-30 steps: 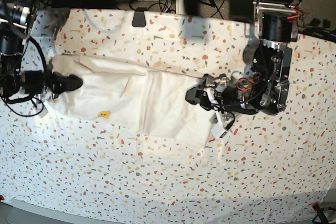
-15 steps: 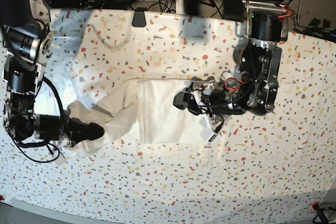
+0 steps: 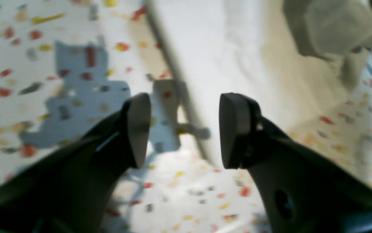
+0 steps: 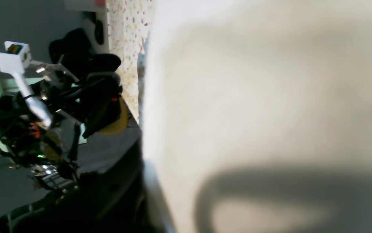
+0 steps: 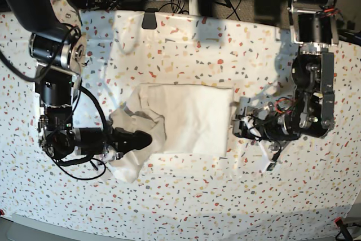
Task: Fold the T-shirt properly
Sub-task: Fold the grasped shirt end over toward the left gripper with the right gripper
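Right pincer (image 5: 148, 139) carried T-shirt (image 5: 192, 119) end inward; left pincer (image 5: 237, 125) retreated, open.

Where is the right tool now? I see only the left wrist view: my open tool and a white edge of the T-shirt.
Observer: In the base view, the right tool is at the side of the T-shirt far from yours, shut on a bunch of cloth.
Operator: Does the rest of the shirt lie flat?
Observer: Mostly. The middle lies as a flat rectangle, and only the part at the right tool is crumpled.
Operator: Can you see any print on it?
Observer: No. From above, only plain white cloth shows. Your left tool stands beside the rectangle's edge and holds nothing.
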